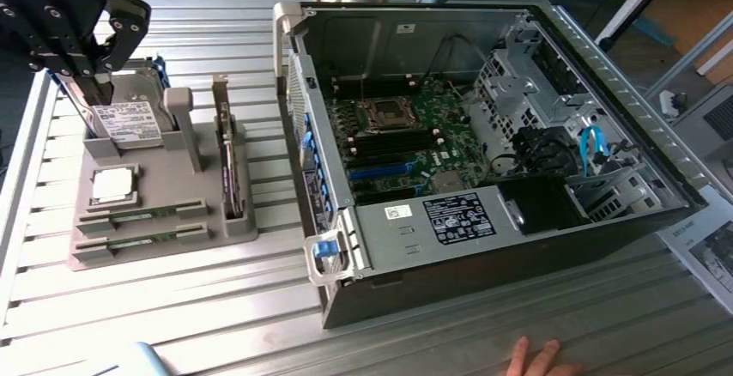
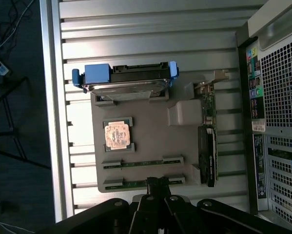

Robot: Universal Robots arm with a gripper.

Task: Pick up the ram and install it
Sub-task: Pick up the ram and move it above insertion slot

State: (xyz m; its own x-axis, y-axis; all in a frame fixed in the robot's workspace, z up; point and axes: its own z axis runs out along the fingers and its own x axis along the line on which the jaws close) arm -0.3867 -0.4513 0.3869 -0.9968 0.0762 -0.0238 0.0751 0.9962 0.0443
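Two thin green ram sticks lie in slots at the near end of the grey tray [image 1: 172,247]: one ram stick [image 1: 143,215] [image 2: 143,163] and a second ram stick [image 1: 143,239] [image 2: 131,183] beside it. My black gripper [image 1: 98,88] [image 2: 158,187] hangs well above the tray, over its hard-drive end in the exterior view. It is shut with nothing held. In the wrist view its fingertips overlap the middle of the second stick. The open computer case [image 1: 481,247] lies on the exterior view's right, with its motherboard [image 1: 401,136] exposed.
The tray also holds a hard drive [image 1: 126,123] [image 2: 126,80] with blue rails, a square silver processor [image 1: 112,185] [image 2: 118,135] and an upright expansion card [image 1: 229,161] [image 2: 207,146]. A person's hand [image 1: 533,359] rests at the table's near edge.
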